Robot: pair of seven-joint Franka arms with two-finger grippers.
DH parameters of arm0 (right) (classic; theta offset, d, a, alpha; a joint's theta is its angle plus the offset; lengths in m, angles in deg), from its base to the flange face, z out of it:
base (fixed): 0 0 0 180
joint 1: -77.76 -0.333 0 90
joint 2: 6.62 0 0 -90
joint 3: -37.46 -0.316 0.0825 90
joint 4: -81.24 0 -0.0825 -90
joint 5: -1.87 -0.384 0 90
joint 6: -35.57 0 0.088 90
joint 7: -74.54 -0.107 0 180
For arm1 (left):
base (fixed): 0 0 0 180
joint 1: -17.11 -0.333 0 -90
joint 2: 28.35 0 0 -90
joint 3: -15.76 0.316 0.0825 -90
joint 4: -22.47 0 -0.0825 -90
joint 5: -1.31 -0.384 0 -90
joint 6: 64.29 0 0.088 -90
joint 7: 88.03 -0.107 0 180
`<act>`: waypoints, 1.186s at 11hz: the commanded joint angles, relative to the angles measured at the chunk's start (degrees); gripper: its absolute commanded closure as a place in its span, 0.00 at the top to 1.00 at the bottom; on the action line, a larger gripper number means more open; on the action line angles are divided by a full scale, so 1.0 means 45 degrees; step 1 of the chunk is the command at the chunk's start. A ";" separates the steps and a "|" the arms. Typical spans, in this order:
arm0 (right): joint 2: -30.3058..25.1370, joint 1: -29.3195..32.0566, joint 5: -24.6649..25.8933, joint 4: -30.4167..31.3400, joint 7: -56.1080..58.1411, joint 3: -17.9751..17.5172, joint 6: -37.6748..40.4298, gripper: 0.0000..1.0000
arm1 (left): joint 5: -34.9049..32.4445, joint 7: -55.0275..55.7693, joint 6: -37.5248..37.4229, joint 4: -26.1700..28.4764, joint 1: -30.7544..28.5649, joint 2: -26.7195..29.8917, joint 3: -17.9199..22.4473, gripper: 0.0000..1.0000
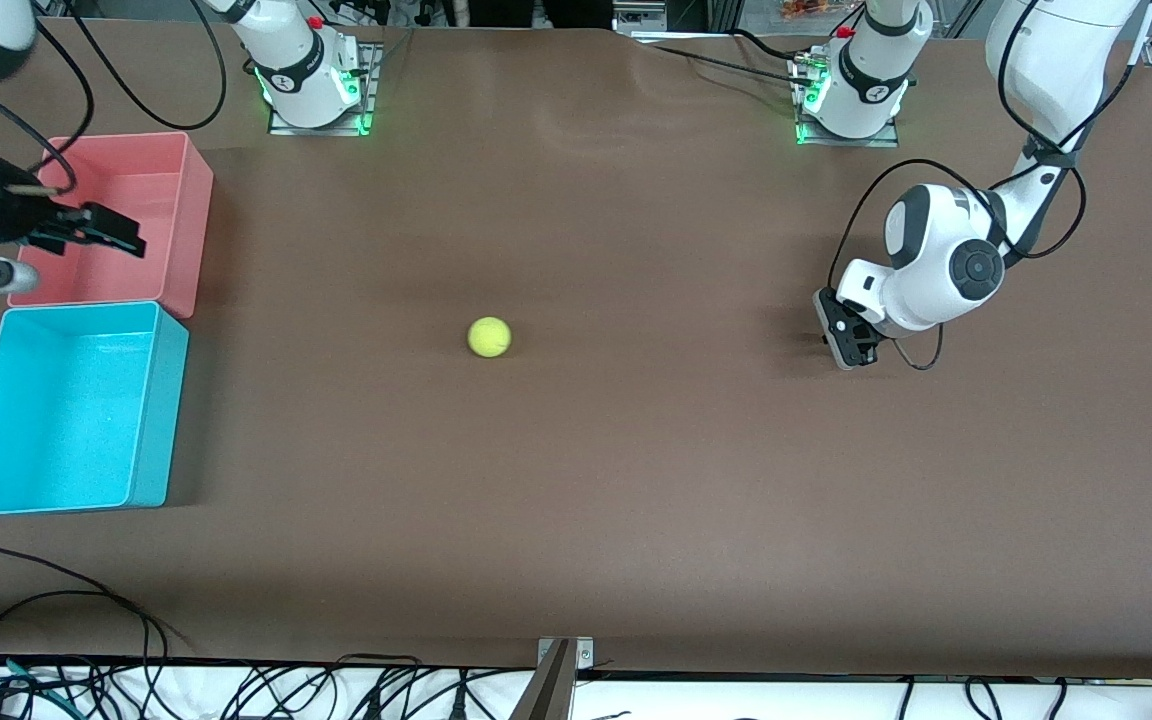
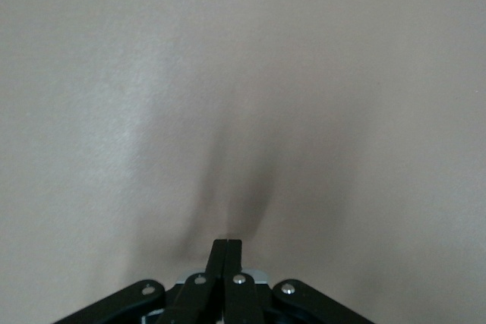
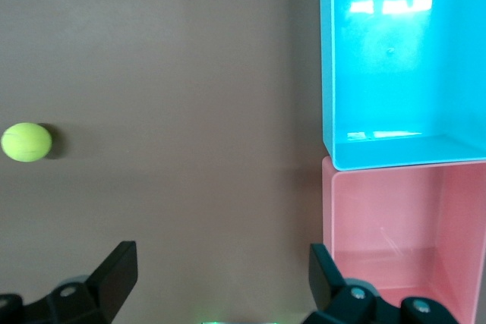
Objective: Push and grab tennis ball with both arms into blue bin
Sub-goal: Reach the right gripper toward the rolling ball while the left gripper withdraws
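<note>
I see the tennis ball (image 1: pixel 489 337) mid-tabletop, well apart from the blue bin (image 1: pixel 151 420); the left gripper (image 1: pixel 844 345), fingers pressed together, is low toward its own end, the right gripper (image 1: pixel 101 228), fingers wide, over the pink bin (image 1: pixel 191 215).

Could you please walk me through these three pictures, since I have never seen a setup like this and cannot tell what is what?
Two white robot arms stand at a brown table. The wide picture comes from a high camera facing them; the other two come from cameras on each arm's wrist.

On the table lie a tennis ball near the middle and, at the right arm's end, a blue bin with a pink bin touching it, farther from the front camera.

The left gripper is shut, low over bare table at the left arm's end; its wrist picture shows only its closed fingers. The right gripper is open over the pink bin. Neither holds anything, and both bins look empty.
</note>
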 commanded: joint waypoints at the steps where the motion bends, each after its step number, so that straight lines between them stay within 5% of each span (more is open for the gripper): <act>1: -0.0356 0.0039 -0.0228 0.2178 0.0225 -0.0074 -0.1797 1.00 | -0.0197 -0.0093 -0.0614 -0.0047 -0.0119 0.0453 0.0342 0.18; 2: -0.0357 0.0039 -0.0228 0.2881 0.0225 -0.0209 -0.2480 1.00 | -0.0178 -0.0171 -0.0616 -0.0067 -0.0119 0.0454 0.0382 0.25; 3: -0.0376 0.0039 -0.0228 0.3604 0.0225 -0.0249 -0.3106 1.00 | -0.0178 -0.0481 -0.0616 -0.0086 -0.0119 0.0454 0.0421 0.45; 4: -0.0318 0.0039 -0.0228 0.4133 0.0225 -0.0424 -0.3596 1.00 | -0.0178 -0.0774 -0.0635 -0.0086 -0.0119 0.0493 0.0518 0.99; 9: 0.1396 0.0058 -0.0209 0.5076 0.0322 -0.0484 -0.4674 1.00 | -0.0139 -0.0738 -0.0596 -0.0106 -0.0293 0.0493 0.0831 1.00; 13: 0.2803 0.0214 0.0004 0.5663 0.0517 -0.0348 -0.7617 1.00 | -0.0099 -0.0738 -0.0498 -0.0261 -0.0549 0.1485 0.0870 1.00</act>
